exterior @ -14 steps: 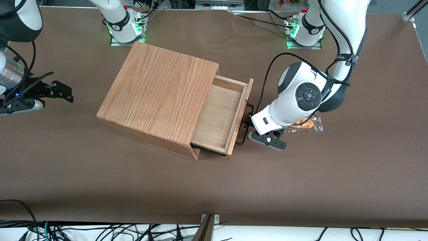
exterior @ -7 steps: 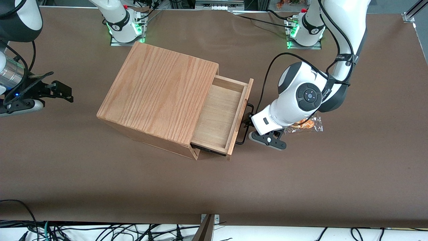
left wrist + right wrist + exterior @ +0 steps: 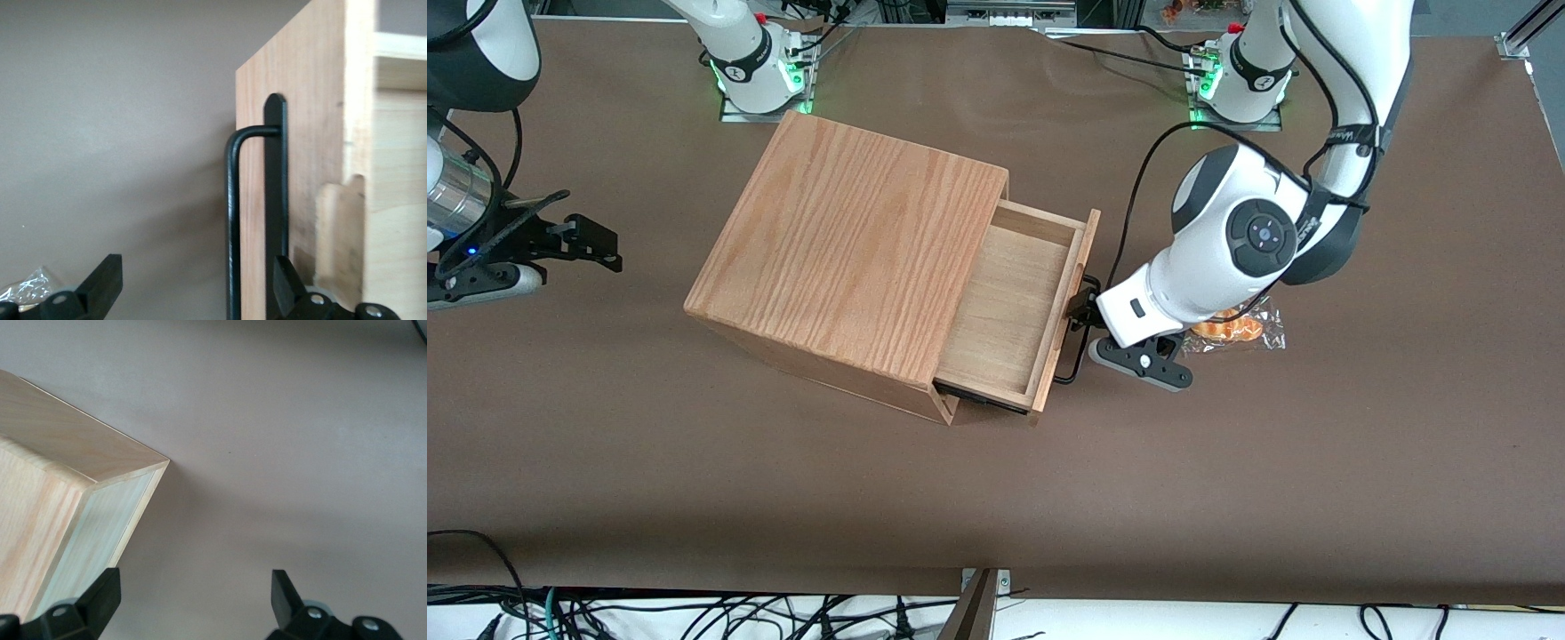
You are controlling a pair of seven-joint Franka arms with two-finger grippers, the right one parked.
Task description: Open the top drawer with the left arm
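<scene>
The top drawer [image 3: 1009,307] stands pulled well out of the oak-grain box [image 3: 854,240], with its pale plywood floor showing. Its thin black wire handle [image 3: 1073,366] runs along the drawer front [image 3: 307,133]. The left arm [image 3: 1232,244] reaches down in front of the drawer, and its gripper [image 3: 1083,311] is at the handle. In the left wrist view the gripper [image 3: 193,290] is open wide. The handle bar [image 3: 231,220] runs between the two fingers, touching neither. One fingertip [image 3: 285,283] sits against the drawer front, the other [image 3: 100,280] over the brown table.
A clear bag with something orange [image 3: 1240,329] lies on the table under the left arm's wrist, also seen as the bag [image 3: 23,290]. The arm bases [image 3: 760,67] stand at the table edge farthest from the front camera. A box corner [image 3: 100,473] shows in the right wrist view.
The left arm's wrist and elbow have shifted slightly away from the front camera along the handle. The drawer has not moved.
</scene>
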